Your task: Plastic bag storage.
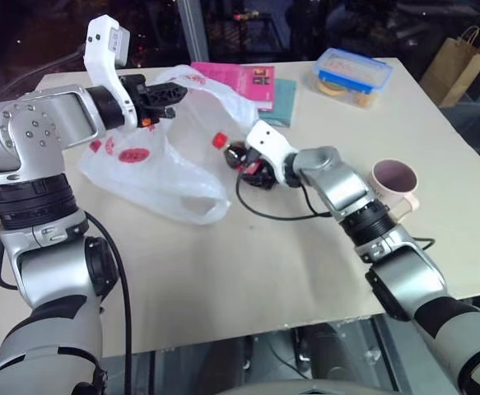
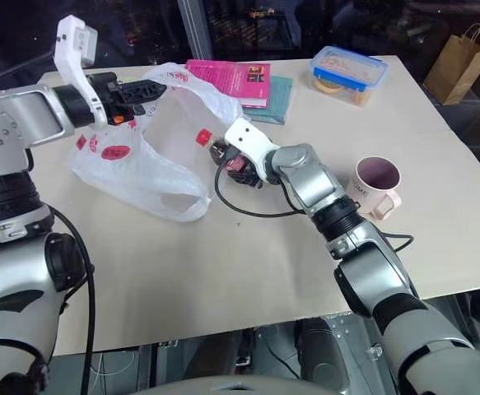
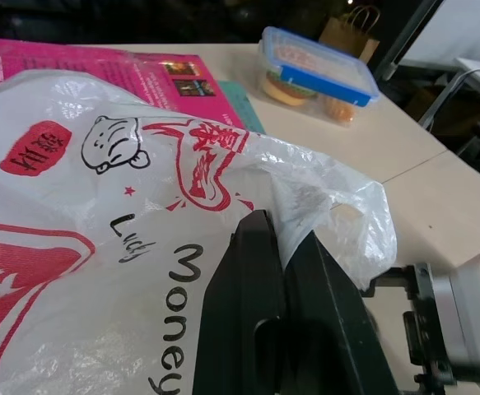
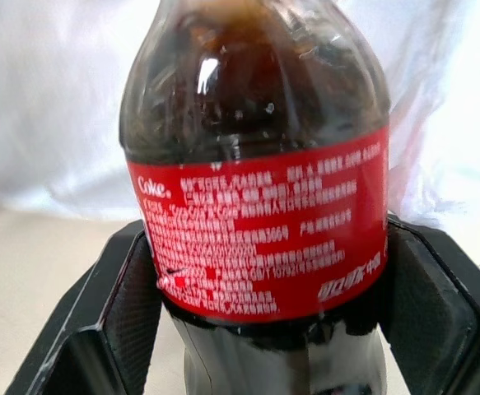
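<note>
Left gripper (image 1: 172, 93) pinches the plastic bag (image 1: 153, 177) (lifted open); right gripper (image 4: 264, 271) jaws clasp the cola bottle (image 4: 252, 164), dark liquid inside.

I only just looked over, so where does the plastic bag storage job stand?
Done: the left gripper is shut on the plastic bag, lifting one edge. In hand: the right gripper is around the cola bottle beside the bag. Left: the bottle isn't inside yet, and the bag lies spread across the table.

The plastic bag (image 3: 100, 271) reads "Money"; the bottle (image 4: 256, 239) label, "Coke".
</note>
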Controlling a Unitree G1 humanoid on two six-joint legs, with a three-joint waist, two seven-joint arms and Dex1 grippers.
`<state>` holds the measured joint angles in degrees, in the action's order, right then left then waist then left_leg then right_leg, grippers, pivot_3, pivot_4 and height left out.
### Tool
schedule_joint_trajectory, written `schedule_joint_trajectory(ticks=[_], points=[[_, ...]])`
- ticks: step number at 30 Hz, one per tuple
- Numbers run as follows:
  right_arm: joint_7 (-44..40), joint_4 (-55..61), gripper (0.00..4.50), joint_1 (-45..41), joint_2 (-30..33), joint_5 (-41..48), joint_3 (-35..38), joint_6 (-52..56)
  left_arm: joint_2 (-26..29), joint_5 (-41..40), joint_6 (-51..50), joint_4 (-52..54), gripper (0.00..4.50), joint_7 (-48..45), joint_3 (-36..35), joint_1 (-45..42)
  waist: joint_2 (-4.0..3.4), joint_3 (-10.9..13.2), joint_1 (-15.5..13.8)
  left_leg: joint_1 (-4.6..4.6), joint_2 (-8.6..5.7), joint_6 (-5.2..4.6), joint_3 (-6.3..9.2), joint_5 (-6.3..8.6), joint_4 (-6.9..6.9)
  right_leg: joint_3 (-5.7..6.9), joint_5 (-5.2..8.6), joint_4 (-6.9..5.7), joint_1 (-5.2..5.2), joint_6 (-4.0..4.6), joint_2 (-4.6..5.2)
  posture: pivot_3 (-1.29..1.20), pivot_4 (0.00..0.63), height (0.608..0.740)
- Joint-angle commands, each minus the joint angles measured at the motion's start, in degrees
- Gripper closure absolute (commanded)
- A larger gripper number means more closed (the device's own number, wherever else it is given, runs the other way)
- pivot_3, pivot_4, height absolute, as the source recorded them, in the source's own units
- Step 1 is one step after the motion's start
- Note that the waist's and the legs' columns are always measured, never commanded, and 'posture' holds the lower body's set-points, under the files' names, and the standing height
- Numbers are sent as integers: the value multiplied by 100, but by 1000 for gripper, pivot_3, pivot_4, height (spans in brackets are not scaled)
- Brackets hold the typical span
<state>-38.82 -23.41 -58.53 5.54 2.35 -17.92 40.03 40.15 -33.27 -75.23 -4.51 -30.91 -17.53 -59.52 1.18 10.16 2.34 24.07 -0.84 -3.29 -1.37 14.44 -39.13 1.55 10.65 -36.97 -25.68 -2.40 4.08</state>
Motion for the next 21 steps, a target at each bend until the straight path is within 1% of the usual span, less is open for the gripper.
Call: schedule_joint_trajectory(ticks=[1, 5, 7, 10, 12, 14, 18, 21], points=[[-353, 550, 1385, -355, -322, 807, 527, 841, 49, -264, -96, 428, 4500, -50, -174, -2, -1, 0, -1, 1, 0, 0, 0, 0, 1, 0, 0, 1, 0, 0, 0, 0, 150, 740], [-314, 677, 1385, -553, -779, 1434, 904, 1790, -10, -408, -183, 602, 4500, 10, -194, 44, -2, 1, 9, 4, 1, 0, 2, 0, 7, 1, 0, 2, -6, 1, -1, 0, 150, 740], [-69, 608, 1385, -627, -995, 1609, 1173, 2062, -16, -487, -233, 695, 4500, 10, -195, 88, -2, 1, 5, 4, 2, 0, 3, 0, 8, 1, 0, 2, -6, 1, 0, 0, 150, 740], [402, 287, 1385, -795, -1269, 1821, 1701, 2170, -24, -656, -409, 832, 4500, 30, -284, 134, -2, 1, -19, 4, 0, 1, 4, 0, 9, 3, 0, 3, -5, 1, 3, 0, 150, 740], [754, -96, 1385, -927, -1419, 1899, 2052, 1933, -26, -760, -561, 933, 4500, 67, -373, 181, -2, 1, -39, 4, -5, 1, 9, 1, 8, 8, 0, 5, -2, 1, 8, 0, 150, 740], [957, -427, 1386, -1034, -1480, 1930, 2210, 1739, -57, -877, -780, 1007, 4500, 124, -502, 198, -1, 1, -46, 4, -9, 2, 12, 1, 9, 10, 0, 7, -1, 0, 12, 0, 150, 740], [1463, -1438, 1386, -1089, -1711, 1710, 2338, 657, -365, -921, -1301, 1035, 4500, 547, -982, 121, -2, 1, -1, 2, -10, 3, 11, 0, 15, 9, 0, 8, -2, 0, 8, 0, 150, 740], [1728, -2323, 1386, -1195, -1912, 1712, 2510, -240, -628, -874, -1517, 1088, 4500, 833, -1180, 102, -2, 1, 13, -2, -8, 10, 8, -4, 28, 6, 0, 10, -4, 1, 3, 0, 150, 740]])
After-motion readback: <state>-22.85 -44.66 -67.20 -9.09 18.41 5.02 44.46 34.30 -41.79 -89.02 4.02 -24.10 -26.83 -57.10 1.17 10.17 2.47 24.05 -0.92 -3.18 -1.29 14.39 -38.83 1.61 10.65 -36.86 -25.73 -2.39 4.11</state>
